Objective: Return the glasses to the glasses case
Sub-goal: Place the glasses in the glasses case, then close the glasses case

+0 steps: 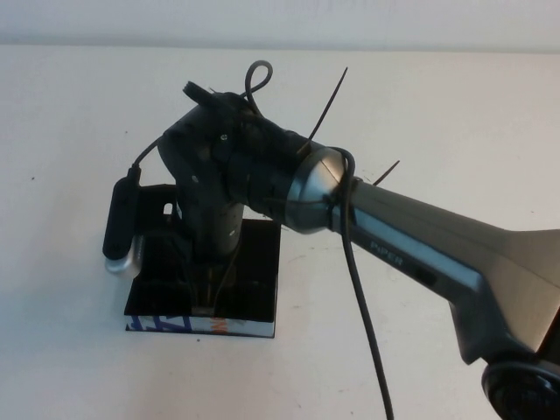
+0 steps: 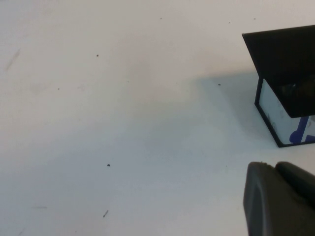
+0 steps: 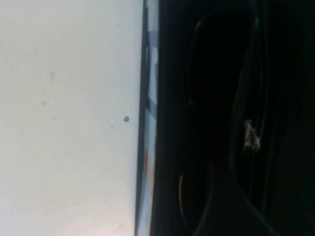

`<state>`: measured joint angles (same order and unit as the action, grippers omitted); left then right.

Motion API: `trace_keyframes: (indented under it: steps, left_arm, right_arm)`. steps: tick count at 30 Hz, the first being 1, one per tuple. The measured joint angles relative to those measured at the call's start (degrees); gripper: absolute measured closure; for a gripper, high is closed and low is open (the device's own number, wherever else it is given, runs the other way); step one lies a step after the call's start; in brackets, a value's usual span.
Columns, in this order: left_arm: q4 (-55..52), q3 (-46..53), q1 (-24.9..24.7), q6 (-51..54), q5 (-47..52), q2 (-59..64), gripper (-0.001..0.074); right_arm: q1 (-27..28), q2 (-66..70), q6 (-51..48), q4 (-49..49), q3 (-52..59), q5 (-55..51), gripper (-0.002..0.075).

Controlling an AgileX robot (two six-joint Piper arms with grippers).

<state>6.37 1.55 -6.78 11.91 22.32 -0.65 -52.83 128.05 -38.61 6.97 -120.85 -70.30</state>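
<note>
The glasses case [image 1: 254, 280] lies flat on the white table, black on top, with a blue, white and orange pattern on its near edge [image 1: 197, 325]. My right gripper [image 1: 204, 296] points straight down onto the case's top, and its fingers are lost in the dark. In the right wrist view the case's patterned edge [image 3: 147, 123] runs beside faint curved rims of the glasses [image 3: 193, 69], which lie against the black surface. The left wrist view shows a corner of the case [image 2: 283, 54] and my left gripper [image 2: 275, 196] low over bare table, its fingertips together.
The white table [image 1: 87, 105] stretches all round the case. The right arm [image 1: 420, 245] reaches in from the right with a black cable [image 1: 363, 306] hanging from it. A black and silver camera housing [image 1: 121, 223] sticks out beside the wrist, left of the case.
</note>
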Motion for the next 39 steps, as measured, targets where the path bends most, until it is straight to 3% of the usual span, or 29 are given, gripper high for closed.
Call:
trace_keyframes:
  steps: [4,10,13,24,33,36,39]
  left_arm:
    - [0.0,0.0,0.0,0.0,0.0,0.0,0.0739]
    - [0.0,0.0,0.0,0.0,0.0,0.0,0.0739]
    - [0.0,0.0,0.0,0.0,0.0,0.0,0.0739]
    - [0.0,0.0,0.0,0.0,0.0,0.0,0.0739]
    - [-0.2,0.0,0.0,0.3,-0.1,0.0,0.0739]
    - [0.5,0.0,0.0,1.3,-4.2,0.0,0.0739]
    - [9.0,0.0,0.0,-1.7,-12.0,0.0,0.0739]
  right_arm:
    - [0.0,-0.9,3.4,1.6,0.0,-0.1,0.0464]
    - [1.3,-4.4,13.1,2.6,0.0,-0.2,0.0661]
    - [3.3,-6.1,15.3,2.6,0.0,-0.4,0.0717]
    - [9.1,-8.1,16.2,-1.7,0.0,-0.7,0.0737]
    - [10.1,-8.3,16.2,-7.7,0.0,-0.8,0.0737]
    - [10.1,-8.3,16.2,-7.8,0.0,-0.8,0.0737]
    - [10.1,-8.3,16.2,-7.8,0.0,-0.9,0.0737]
